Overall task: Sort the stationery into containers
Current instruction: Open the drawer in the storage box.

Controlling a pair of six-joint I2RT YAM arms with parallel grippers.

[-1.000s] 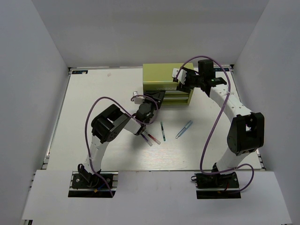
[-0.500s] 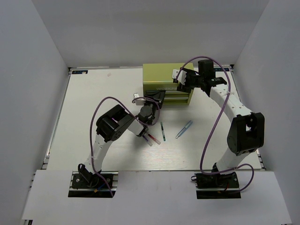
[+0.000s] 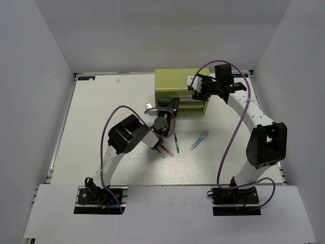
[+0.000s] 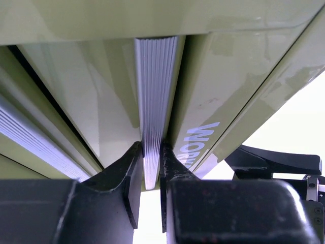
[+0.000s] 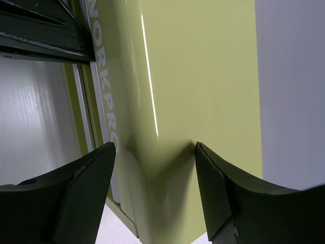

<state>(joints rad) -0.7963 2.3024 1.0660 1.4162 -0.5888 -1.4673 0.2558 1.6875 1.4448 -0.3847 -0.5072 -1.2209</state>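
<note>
The yellow-green chest (image 3: 175, 81) stands at the back of the table. My left gripper (image 3: 170, 105) is at its front, shut on the silver ribbed drawer handle (image 4: 155, 101), with both fingers clamped on the handle's end (image 4: 151, 168). My right gripper (image 3: 196, 86) is open over the chest's top right corner, and its fingers (image 5: 81, 188) straddle the chest's top front edge. A light blue pen (image 3: 199, 140), a dark green pen (image 3: 175, 139) and a red-pink pen (image 3: 166, 150) lie on the table in front. A dark purple pen (image 3: 159, 151) lies beside the red-pink one, partly under my left arm.
The white table (image 3: 101, 112) is walled in by grey panels on the left, back and right. The left arm's purple cable (image 3: 109, 127) loops over the left of the table. The right arm (image 3: 254, 122) runs along the right side.
My left arm's elbow has swung to the right and its gripper has edged closer to the chest front. The right gripper and the pens have not moved.
</note>
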